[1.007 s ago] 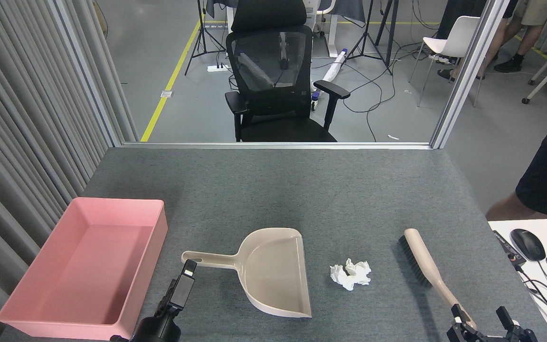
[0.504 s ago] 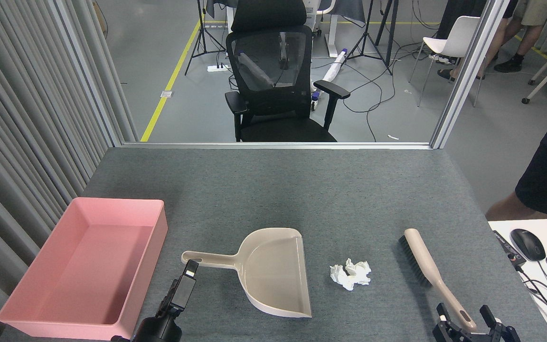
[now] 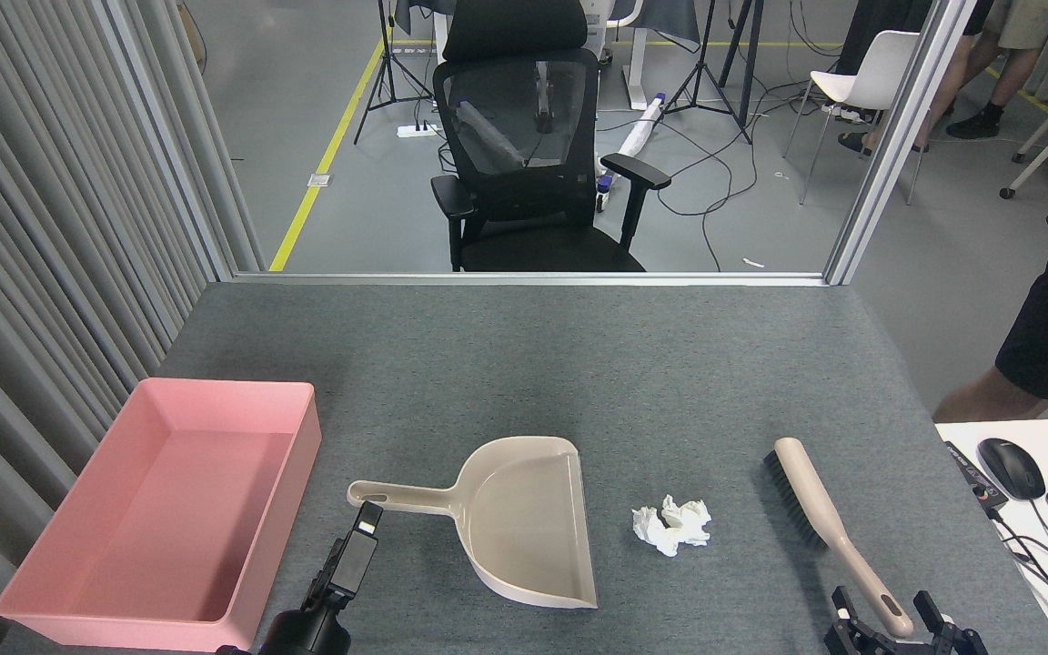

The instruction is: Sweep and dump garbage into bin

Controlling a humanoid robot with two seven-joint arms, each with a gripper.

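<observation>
I've got my right gripper (image 3: 888, 628) at the bottom right of the frame, jaws spread wide on either side of the brush (image 3: 822, 518) handle's end, gripping nothing yet, while my left gripper (image 3: 362, 532) sits just below the dustpan (image 3: 524, 523) handle's tip, seen too edge-on to tell its opening. The garbage (image 3: 671, 525) lies lower centre between pan mouth and bristles, ready for a leftward sweep. The bin (image 3: 280, 473) waits lower left, empty, its long axis running bottom-left to upper-right.
</observation>
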